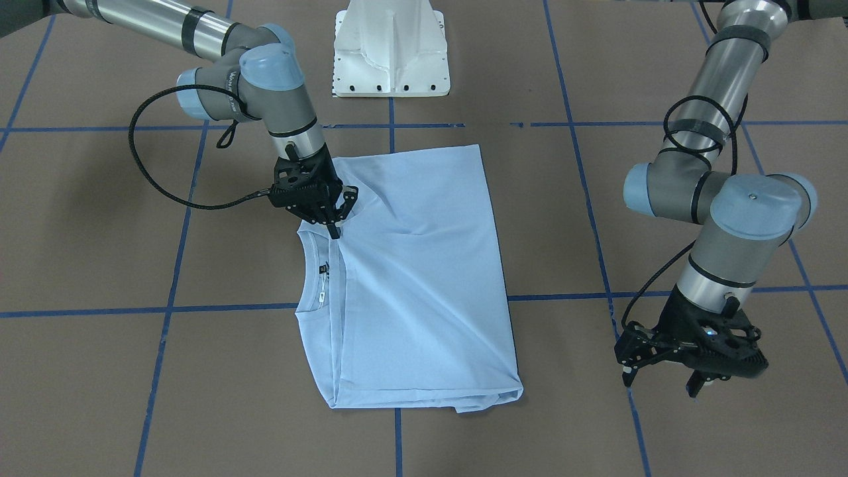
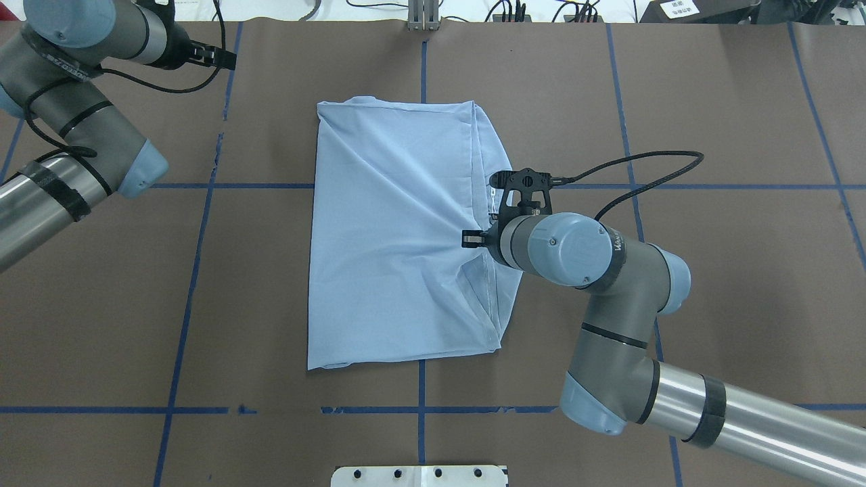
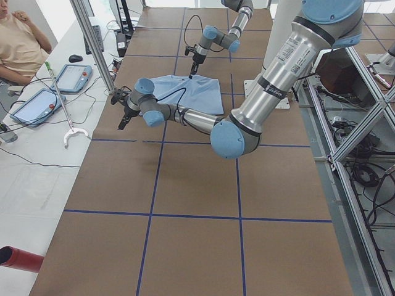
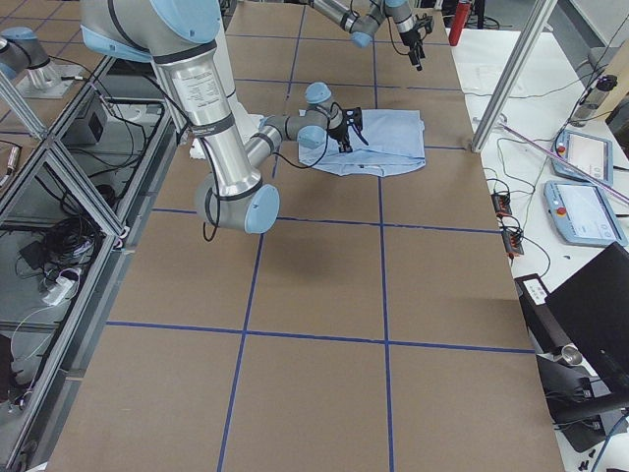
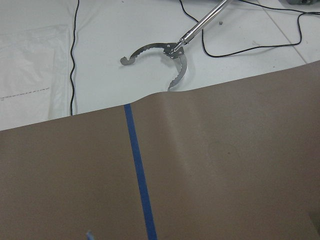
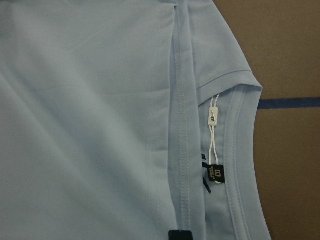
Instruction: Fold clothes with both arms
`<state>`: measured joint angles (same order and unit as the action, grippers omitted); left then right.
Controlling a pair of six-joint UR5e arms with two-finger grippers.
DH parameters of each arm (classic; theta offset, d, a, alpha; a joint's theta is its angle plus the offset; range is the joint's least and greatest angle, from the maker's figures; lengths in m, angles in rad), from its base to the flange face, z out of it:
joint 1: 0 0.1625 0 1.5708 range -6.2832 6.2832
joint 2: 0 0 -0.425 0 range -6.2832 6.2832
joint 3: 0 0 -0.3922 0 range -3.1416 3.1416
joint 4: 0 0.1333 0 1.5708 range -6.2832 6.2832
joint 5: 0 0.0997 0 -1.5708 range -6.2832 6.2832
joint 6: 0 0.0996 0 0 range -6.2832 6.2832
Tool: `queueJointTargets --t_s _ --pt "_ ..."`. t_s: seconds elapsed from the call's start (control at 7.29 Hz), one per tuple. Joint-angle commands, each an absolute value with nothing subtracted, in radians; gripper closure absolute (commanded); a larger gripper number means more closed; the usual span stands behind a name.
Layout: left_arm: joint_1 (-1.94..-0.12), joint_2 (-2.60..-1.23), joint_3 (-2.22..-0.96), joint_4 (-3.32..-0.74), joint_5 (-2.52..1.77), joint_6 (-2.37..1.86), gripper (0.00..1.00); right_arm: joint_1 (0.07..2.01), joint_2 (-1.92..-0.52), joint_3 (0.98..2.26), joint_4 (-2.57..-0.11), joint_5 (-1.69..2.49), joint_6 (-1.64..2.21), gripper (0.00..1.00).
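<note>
Blue T-shirt, one, right pincer, left pincer

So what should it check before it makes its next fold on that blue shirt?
1. Whole T-shirt lying on the table: ok.
2. Cloth smooth: not ok; creases run toward the right tool.
3. Grip of the right tool on the cloth: cannot tell.
4. Is the left tool open: ok.
5. Is the left tool at the T-shirt: not ok; it is off to one side, over bare table.
</note>
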<state>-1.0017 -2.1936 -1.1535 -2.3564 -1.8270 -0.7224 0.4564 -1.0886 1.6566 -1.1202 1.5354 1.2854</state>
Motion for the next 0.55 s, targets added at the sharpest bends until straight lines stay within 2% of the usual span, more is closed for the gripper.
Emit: queueJointTargets --t_s 0.0,0.14,0.27,0.41 --pt "-1.002 -2.194 -1.152 -2.356 -1.827 -0.724 0.0 0.445 -1.108 1.657 -1.121 1.517 1.296 1.0" --pt "-1.002 -2.194 -1.152 -2.356 -1.827 -0.724 0.0 0.446 -1.104 1.657 -1.121 1.516 1.295 1.0" --pt "-1.002 -2.194 -1.152 -2.356 -1.827 -0.724 0.0 0.451 -1.103 1.657 -1.124 1.516 1.284 0.27" --pt "-1.002 -2.194 -1.152 -2.356 -1.827 -0.724 0.0 0.465 -1.091 1.664 -1.126 1.525 1.279 0.0"
